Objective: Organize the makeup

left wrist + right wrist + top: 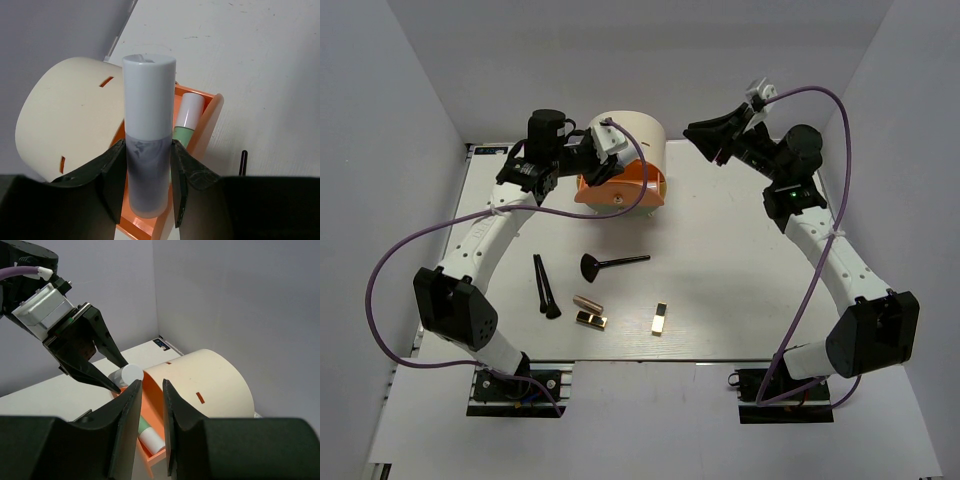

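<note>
A: Looking at the left gripper [148,150], what has it got?

B: Its two fingers are pinched on the lower half of the white tube [149,100]. The tube stands crosswise to the fingers, flat end towards the wrist camera's side, so its long axis is across the gripper's own.

A: And where is that against the box?

B: Directly over the orange drawer [212,115], which stands pulled out from the cream cylindrical box [70,120]. The right wrist view shows the tube's end just above the drawer's rim, not yet inside.

A: Is anything in the way?

B: A mint-green bottle [186,122] lies in the drawer just to the right of the tube in the left wrist view, roughly parallel to it. My guess is the tube has to go down into the free strip on the box side, kept lengthwise with the drawer.

A: Could the right gripper [151,387] help?

B: It hangs in the air well apart from the drawer, fingers slightly parted on nothing. The left is far nearer.

A: What's left on the table?

B: The fan brush [610,263], two black brushes [545,290], the copper lipstick [587,302] and two gold-and-black cases [660,319].
</note>
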